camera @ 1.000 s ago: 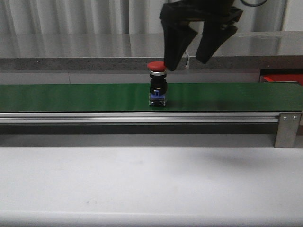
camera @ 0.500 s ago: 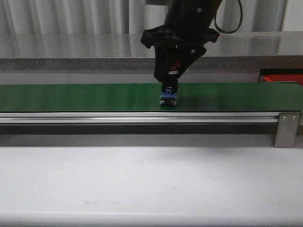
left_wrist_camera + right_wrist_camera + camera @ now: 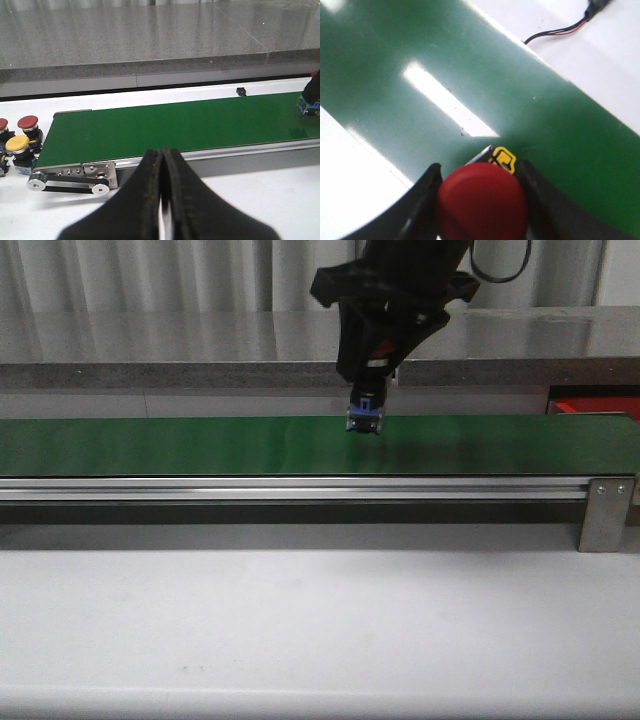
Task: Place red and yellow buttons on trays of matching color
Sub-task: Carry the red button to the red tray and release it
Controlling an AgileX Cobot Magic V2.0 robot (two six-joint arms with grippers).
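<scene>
A red button (image 3: 482,202) with a black body and blue base (image 3: 365,420) hangs just above the green conveyor belt (image 3: 180,445). My right gripper (image 3: 372,368) is shut on it, its fingers pressing both sides of the red cap. The same base shows at the belt's far end (image 3: 309,105) in the left wrist view. My left gripper (image 3: 162,154) is shut and empty, over the white table in front of the belt. Two red buttons (image 3: 27,122) and a yellow button (image 3: 17,144) stand beside the belt's roller end. A red tray edge (image 3: 596,406) shows behind the belt's right end. The yellow tray is out of view.
The belt's aluminium rail (image 3: 300,488) runs along its front, with a bracket (image 3: 608,512) at the right end. A grey stone counter (image 3: 150,340) lies behind the belt. A cable (image 3: 560,32) lies on the white surface beyond the belt.
The right gripper came down over the red button, shut on it, and lifted it off the belt, a little to the right.
</scene>
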